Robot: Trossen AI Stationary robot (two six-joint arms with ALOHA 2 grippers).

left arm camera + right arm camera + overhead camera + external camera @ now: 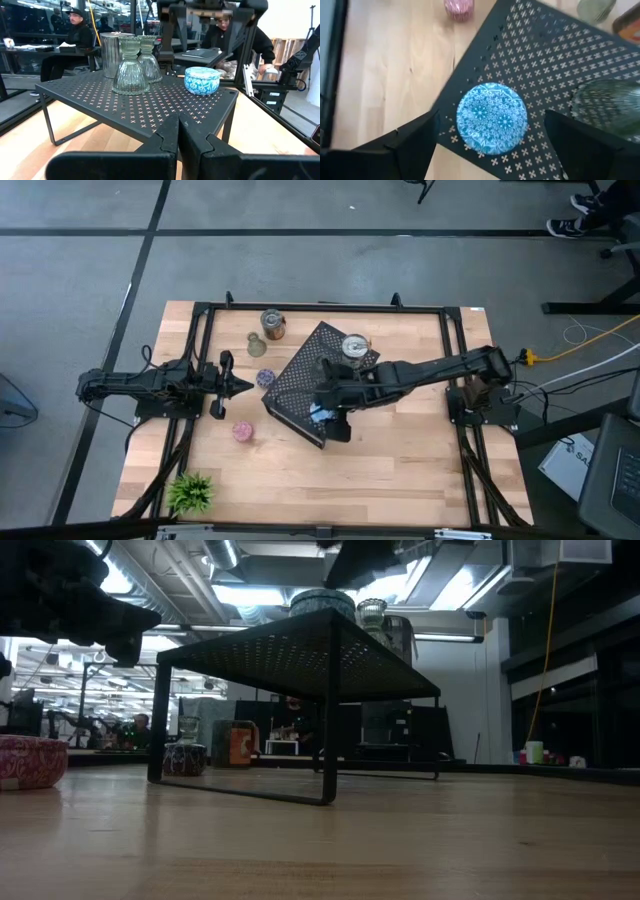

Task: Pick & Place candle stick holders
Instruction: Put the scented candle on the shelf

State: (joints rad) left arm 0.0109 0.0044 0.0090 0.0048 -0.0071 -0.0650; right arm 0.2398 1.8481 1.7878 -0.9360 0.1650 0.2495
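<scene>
Counting on black rack [150,107]: one blue holder [202,80], two green holders [131,67], one silver can [111,54].

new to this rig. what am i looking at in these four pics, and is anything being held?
Two robot arms work at a wooden table. One picture looks straight down from above, one looks level across the tabletop, and one comes from each arm's wrist.

A black perforated shelf stands mid-table. On it are a blue round holder, two green glass holders and a silver can-like one. On the wood sit a pink holder, a purple one, a green one, a copper can and a small plant.

The right gripper is above the blue holder, fingers open on either side of it, not gripping. The left gripper waits shut beside the shelf. Nothing is held.
</scene>
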